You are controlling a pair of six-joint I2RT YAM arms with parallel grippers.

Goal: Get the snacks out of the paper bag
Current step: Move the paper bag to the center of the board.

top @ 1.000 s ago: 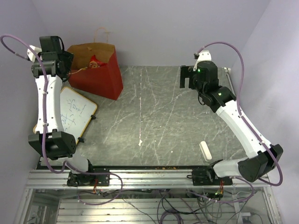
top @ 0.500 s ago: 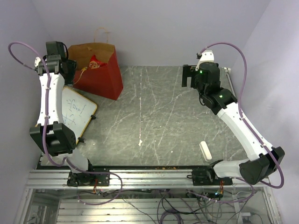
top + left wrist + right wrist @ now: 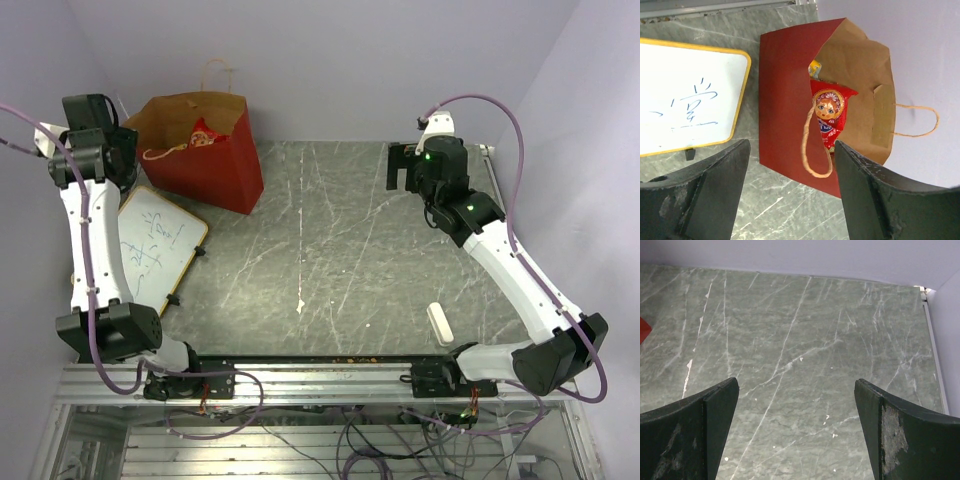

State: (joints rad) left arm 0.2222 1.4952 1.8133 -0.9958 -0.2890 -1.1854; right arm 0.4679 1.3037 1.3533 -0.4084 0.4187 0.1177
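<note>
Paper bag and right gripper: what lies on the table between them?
Nothing: in the top view, only bare grey table stretches from the paper bag to the right gripper.

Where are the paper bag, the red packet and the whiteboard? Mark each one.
paper bag [image 3: 782, 100]: left wrist view, on its red outer side.
red packet [image 3: 840, 115]: left wrist view, on its printed front, inside the bag's open mouth.
whiteboard [image 3: 675, 75]: left wrist view, on its white writing surface.
</note>
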